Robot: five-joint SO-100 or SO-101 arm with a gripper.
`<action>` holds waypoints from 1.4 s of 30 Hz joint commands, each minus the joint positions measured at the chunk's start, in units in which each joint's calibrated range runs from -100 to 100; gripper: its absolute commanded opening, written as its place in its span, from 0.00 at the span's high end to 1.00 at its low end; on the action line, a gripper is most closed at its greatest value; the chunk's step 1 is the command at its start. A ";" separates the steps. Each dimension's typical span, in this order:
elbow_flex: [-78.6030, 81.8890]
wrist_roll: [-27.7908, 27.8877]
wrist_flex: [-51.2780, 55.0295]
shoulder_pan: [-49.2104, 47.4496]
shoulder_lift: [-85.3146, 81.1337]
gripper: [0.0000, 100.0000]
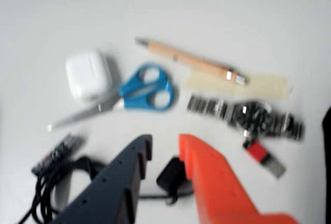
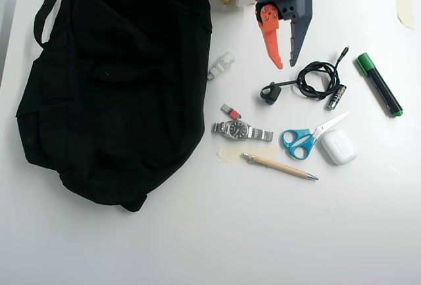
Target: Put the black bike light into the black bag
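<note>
Below, chunky rubbery black bike light (image 1: 171, 176) between slightly open tool (image 1: 164, 149) prongs, soft black bag (image 2: 112, 81) apart.

A coiled black cable (image 2: 318, 77) is lying on the white table (image 2: 276, 232) in the overhead view, with a small dark cylinder with printed marks (image 2: 336, 97) just beside it. Right of them a green-capped black marker (image 2: 379, 83) is lying slanted. Lower down, blue-handled scissors (image 2: 305, 138) are touching a white rounded earbud case (image 2: 338, 146). A wooden-bodied pen (image 2: 279, 166) is resting across a strip of pale tape (image 2: 230, 151), near a steel-link wristwatch (image 2: 241, 129) and a small red-and-grey stick (image 2: 230, 111). A small translucent white clip (image 2: 221, 66) is lying apart, and another tape piece (image 2: 406, 7) is sitting at the right edge.
</note>
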 commanded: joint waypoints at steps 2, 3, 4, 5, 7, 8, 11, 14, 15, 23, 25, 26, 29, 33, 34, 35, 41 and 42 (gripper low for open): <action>-7.60 1.47 3.53 1.06 7.94 0.85; -7.06 1.99 3.53 1.13 8.61 0.82; -6.88 2.41 3.62 1.21 9.35 0.79; -6.88 2.78 3.62 1.21 10.27 0.76; -7.06 4.35 3.53 1.21 12.43 0.72; -6.97 5.51 3.53 1.28 13.75 0.71; -6.97 7.86 3.27 1.96 18.90 0.69; -7.60 8.02 3.01 2.93 22.14 0.67; -7.78 8.02 2.93 3.15 22.63 0.66; -7.69 8.07 -0.95 2.71 22.72 0.66; -7.69 8.07 -0.95 2.63 22.72 0.66; -7.69 8.07 -0.95 2.63 22.72 0.66; -7.78 8.07 -0.95 2.26 22.72 0.66; -7.06 8.02 -0.95 1.28 22.72 0.66; -7.06 7.97 -0.95 1.21 22.72 0.66; -7.24 8.07 -0.95 1.21 22.72 0.66; -7.60 9.70 -0.95 0.76 22.63 0.66; -7.15 9.60 -0.95 0.54 22.63 0.66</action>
